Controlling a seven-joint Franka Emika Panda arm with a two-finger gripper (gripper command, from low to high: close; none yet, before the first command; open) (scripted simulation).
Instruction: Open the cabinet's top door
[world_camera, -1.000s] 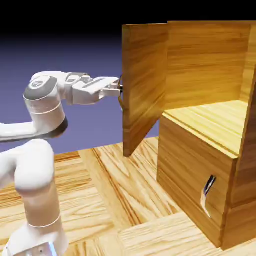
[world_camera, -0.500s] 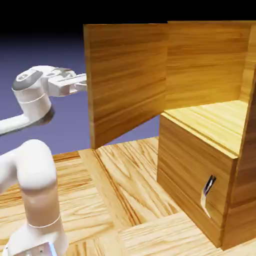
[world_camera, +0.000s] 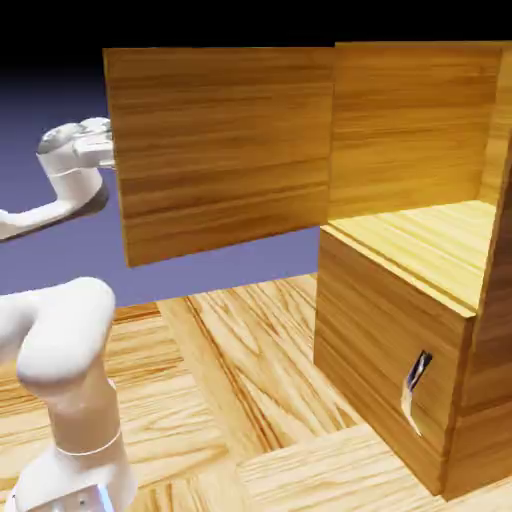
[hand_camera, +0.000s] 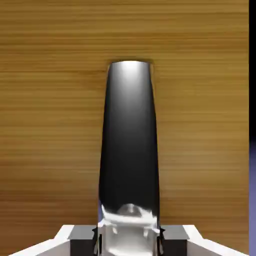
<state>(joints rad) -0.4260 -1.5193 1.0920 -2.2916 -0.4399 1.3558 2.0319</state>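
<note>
Hand view: tool (hand_camera: 128, 240) clamps door handle (hand_camera: 129, 150).

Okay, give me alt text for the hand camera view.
The gripper is shut on the handle, a dark metal bar filling the picture's middle, seen against the top door of golden wood grain. A blue-violet strip shows at the right edge.

You've got no readable text, labels, brands, numbers or signs in either view: plain wood grain on the cabinet (world_camera: 400, 330) and top door (world_camera: 220, 150), bare metal on the handle (hand_camera: 129, 150).
</note>
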